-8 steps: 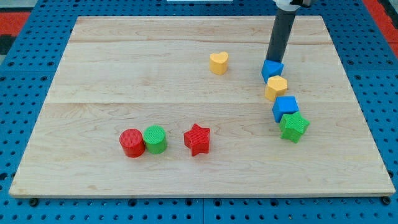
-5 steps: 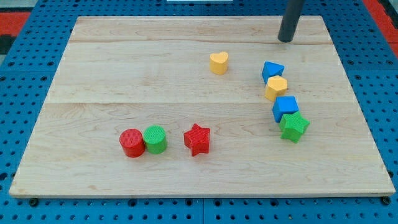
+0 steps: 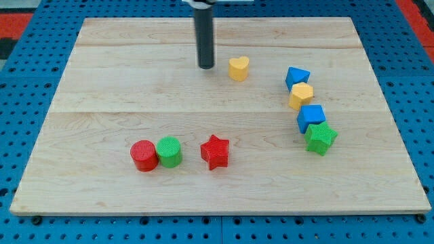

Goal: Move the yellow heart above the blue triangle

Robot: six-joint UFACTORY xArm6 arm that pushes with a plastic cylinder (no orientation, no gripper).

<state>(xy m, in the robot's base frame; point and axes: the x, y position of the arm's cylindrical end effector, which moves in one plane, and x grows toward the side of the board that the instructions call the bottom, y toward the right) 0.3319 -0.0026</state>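
The yellow heart [image 3: 238,68] lies on the wooden board [image 3: 122,88] in the upper middle. The blue triangle [image 3: 296,76] lies to its right, at the top of a column of blocks. My tip [image 3: 206,66] rests on the board just left of the yellow heart, a small gap between them. The rod rises straight up to the view's top edge.
Below the blue triangle lie a yellow hexagon [image 3: 301,95], a blue cube [image 3: 311,117] and a green star [image 3: 320,138], touching in a column. At the lower left lie a red cylinder [image 3: 144,155], a green cylinder [image 3: 169,152] and a red star [image 3: 215,151].
My tip moved from the blue triangle's upper edge up toward the board's top right, then far left to beside the yellow heart. No block has moved.
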